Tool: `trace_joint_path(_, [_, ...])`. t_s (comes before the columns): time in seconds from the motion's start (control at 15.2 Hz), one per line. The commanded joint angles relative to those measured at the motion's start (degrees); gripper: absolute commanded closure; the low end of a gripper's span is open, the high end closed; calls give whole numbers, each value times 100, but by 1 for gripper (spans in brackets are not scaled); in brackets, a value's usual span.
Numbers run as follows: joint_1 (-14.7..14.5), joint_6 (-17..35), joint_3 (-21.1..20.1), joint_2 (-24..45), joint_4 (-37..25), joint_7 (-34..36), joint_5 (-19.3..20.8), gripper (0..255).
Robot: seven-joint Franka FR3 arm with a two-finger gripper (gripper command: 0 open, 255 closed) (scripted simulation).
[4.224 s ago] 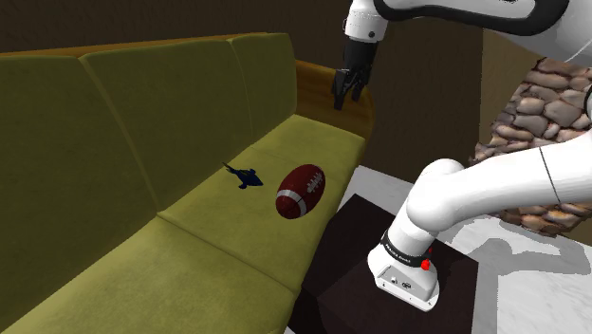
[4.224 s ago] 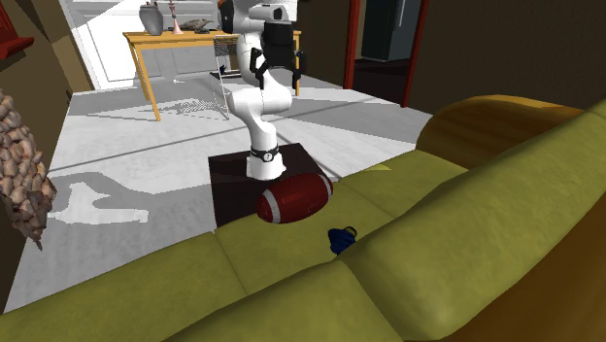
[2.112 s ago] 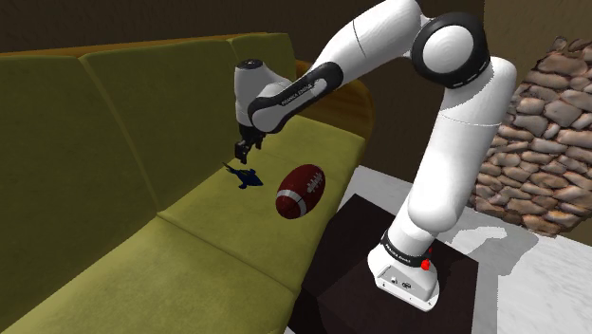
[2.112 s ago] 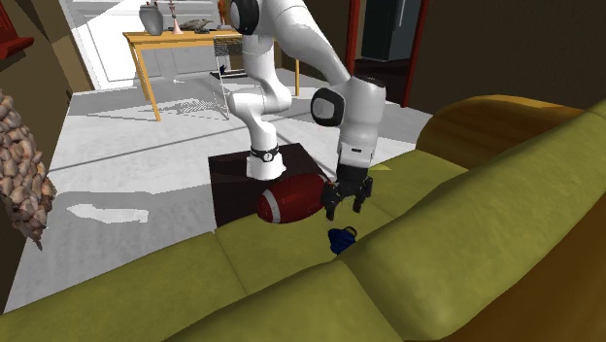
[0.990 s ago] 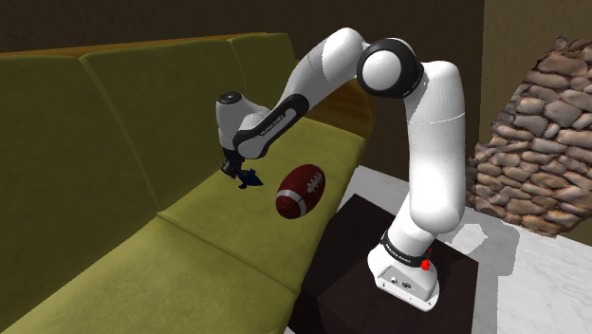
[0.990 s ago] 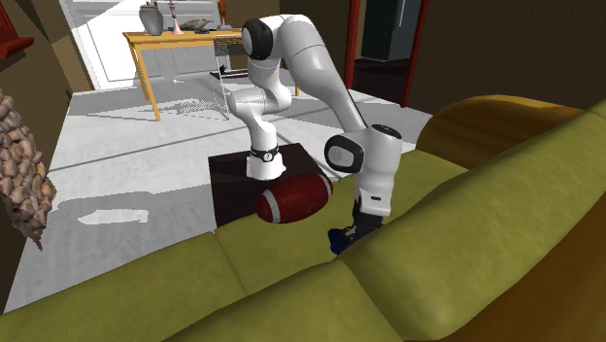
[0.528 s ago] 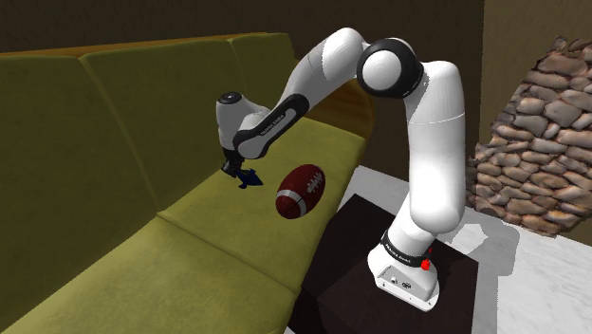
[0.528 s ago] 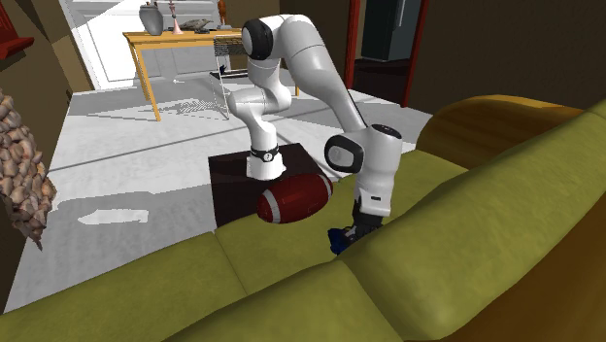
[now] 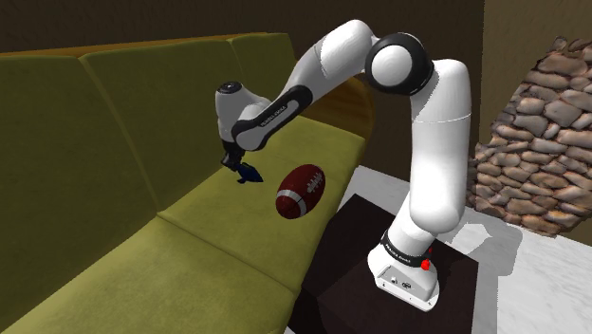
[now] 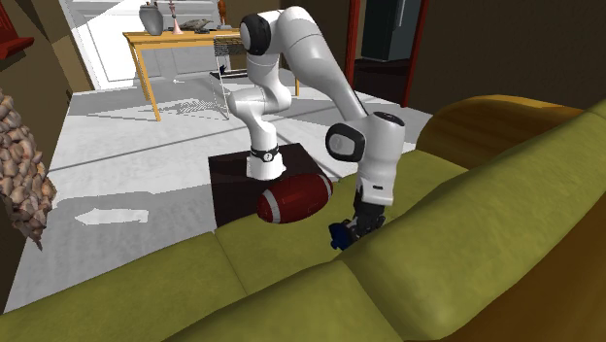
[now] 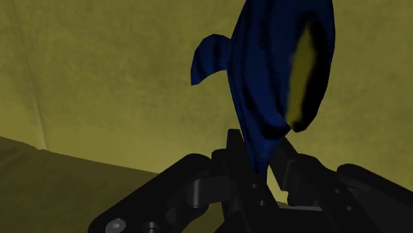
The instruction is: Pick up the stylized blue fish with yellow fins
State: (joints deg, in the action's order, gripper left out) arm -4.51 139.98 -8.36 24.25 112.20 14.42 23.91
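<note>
Fish [image 9: 249,173], dark blue. Shoulder view: at 10 o'clock from football [image 9: 301,191], a shade higher than half a second ago; lift begun, I judge.
Second exterior view: arm arched over from stand, forearm near vertical, gripper [image 10: 348,229] pointing down over sofa seat [image 10: 272,255].
Wrist view: fingers [image 11: 233,151] clamped narrow on the fish's body, yellow patch showing.

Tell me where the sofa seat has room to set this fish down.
Bare: the near seat cushion, from football to the shoulder view's lower left, and the far cushion by the armrest. Crowded: mid-seat, where the gripper holds the fish close to the football.
</note>
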Motion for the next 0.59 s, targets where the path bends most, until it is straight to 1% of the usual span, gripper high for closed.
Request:
trace_joint_path(0.0, [21, -122, -34, -124, -5, -67, -65, 255])
trace_joint_path(0.53, [72, -530, -124, -469, -92, -271, -263, 255])
